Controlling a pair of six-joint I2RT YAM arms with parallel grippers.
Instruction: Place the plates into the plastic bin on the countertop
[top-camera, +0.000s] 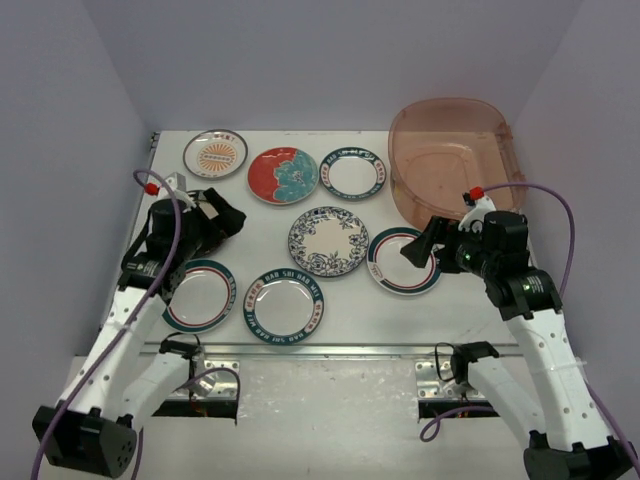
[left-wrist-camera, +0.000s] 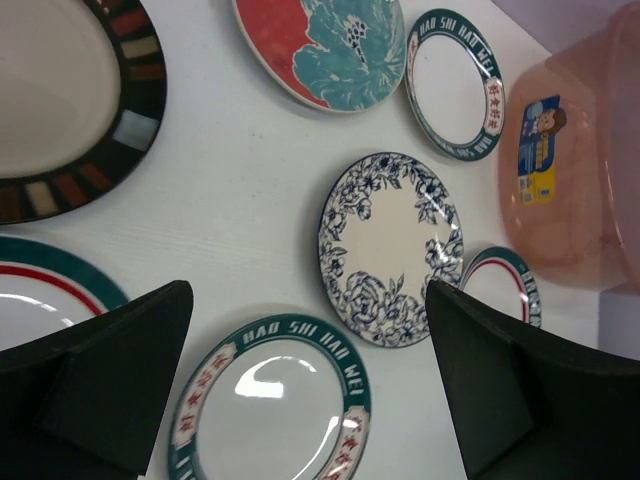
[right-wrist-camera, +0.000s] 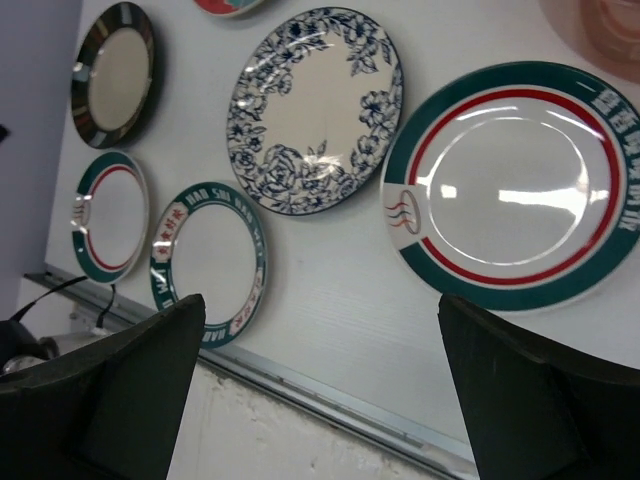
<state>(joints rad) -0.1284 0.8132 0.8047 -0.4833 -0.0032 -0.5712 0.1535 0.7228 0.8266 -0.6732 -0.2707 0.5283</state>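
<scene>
Several plates lie on the white countertop (top-camera: 250, 225). At the back are an orange sunburst plate (top-camera: 215, 154), a red-teal plate (top-camera: 282, 175) and a green-rimmed plate (top-camera: 353, 173). A blue floral plate (top-camera: 328, 241) sits mid-table. Green-and-red rimmed plates (top-camera: 284, 305) (top-camera: 200, 295) lie in front. My left gripper (top-camera: 222, 212) is open and empty, hovering over a black-rimmed plate (left-wrist-camera: 60, 100). My right gripper (top-camera: 425, 245) is open and empty above another green-red plate (right-wrist-camera: 510, 185). The pinkish plastic bin (top-camera: 450, 160) stands at the back right; it is empty.
A metal rail (right-wrist-camera: 330, 395) runs along the countertop's front edge. Purple walls close in the left, back and right sides. Cables loop off both wrists. The bin's wall with a blue sticker (left-wrist-camera: 540, 150) faces the left wrist camera.
</scene>
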